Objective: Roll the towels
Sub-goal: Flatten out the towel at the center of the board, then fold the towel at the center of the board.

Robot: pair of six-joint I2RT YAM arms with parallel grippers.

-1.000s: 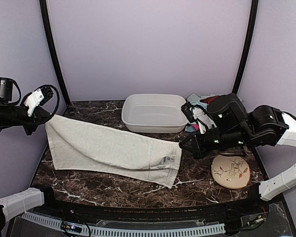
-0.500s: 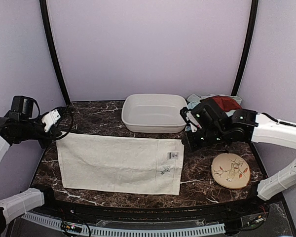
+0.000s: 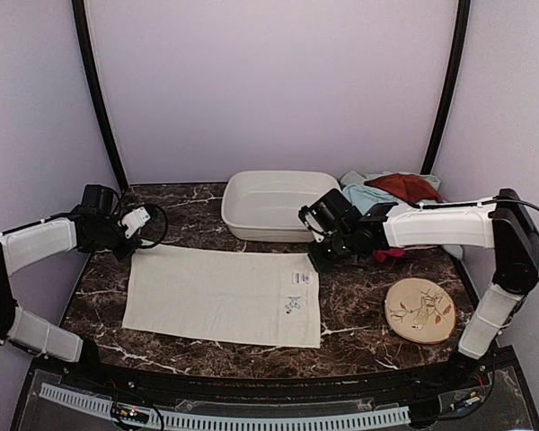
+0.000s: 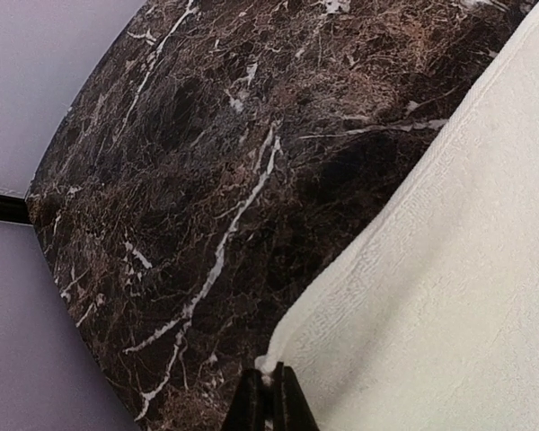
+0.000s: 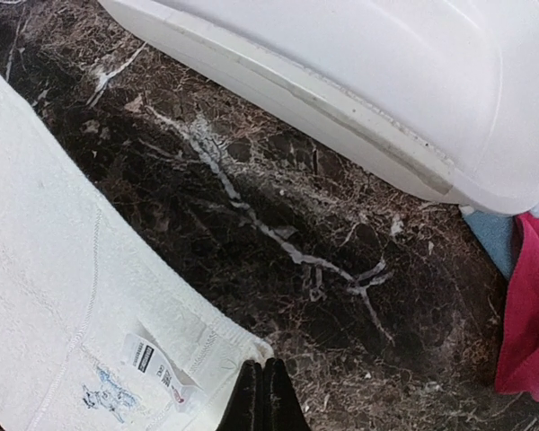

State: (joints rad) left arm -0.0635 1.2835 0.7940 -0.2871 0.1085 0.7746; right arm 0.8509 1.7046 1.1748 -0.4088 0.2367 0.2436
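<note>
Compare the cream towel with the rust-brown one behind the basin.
The cream towel is spread out, its far edge held up off the table. The rust-brown towel sits bunched on other towels in the back right corner. The left gripper and right gripper pinch the cream towel's far corners, but nothing touches the rust-brown towel. Neither is rolled.

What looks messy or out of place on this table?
Only the heap of towels bunched up at the back right, beside the white basin. The cream towel is smooth, its far edge held up off the table; nothing is spilled or damaged.
</note>
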